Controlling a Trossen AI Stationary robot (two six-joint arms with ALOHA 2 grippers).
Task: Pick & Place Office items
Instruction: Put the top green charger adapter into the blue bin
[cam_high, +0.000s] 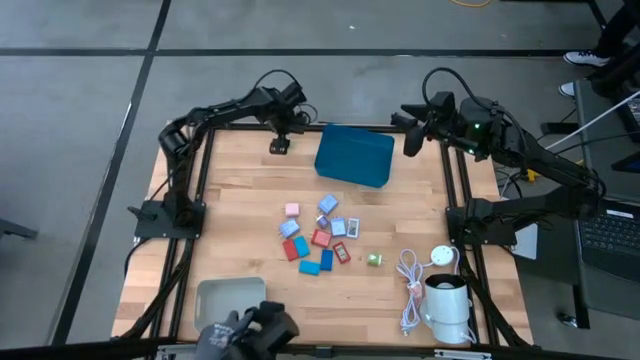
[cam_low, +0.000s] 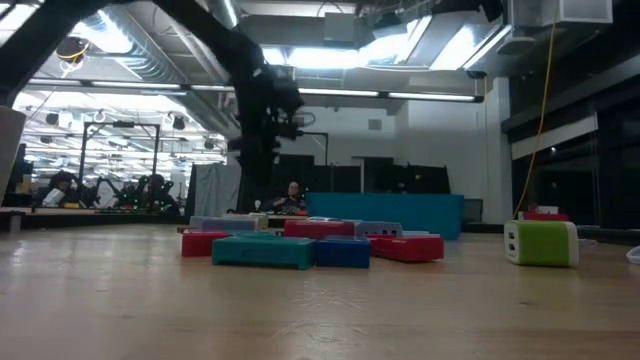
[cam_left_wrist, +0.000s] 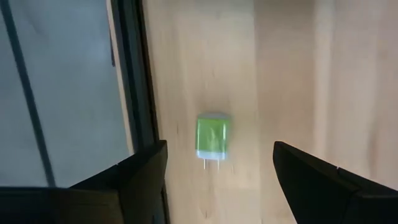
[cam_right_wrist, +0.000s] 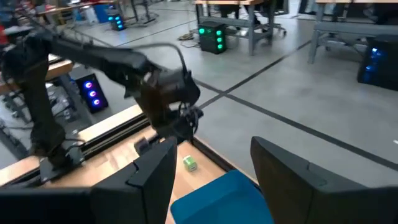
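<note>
The office items (cam_high: 316, 234), small flat pieces in red, blue, pink and white, lie clustered at the table's middle, also seen in the low view (cam_low: 300, 243). A green-and-white piece (cam_high: 374, 260) lies apart to their right. Another green-and-white plug piece (cam_left_wrist: 212, 137) lies flat on the wood by the far edge. My left gripper (cam_left_wrist: 221, 147) hovers open above it, one finger on each side, not touching; in the high view it (cam_high: 279, 146) is left of the blue box (cam_high: 355, 155). My right gripper (cam_high: 412, 138) is open in the air by the box's far right corner.
A coiled white cable (cam_high: 408, 288) and a white cylindrical device (cam_high: 447, 305) sit at the near right corner. A grey tray (cam_high: 230, 295) lies near the near left edge, with a person's gloved hand (cam_high: 245, 330) just in front of it. Black frame rails run along the table's sides.
</note>
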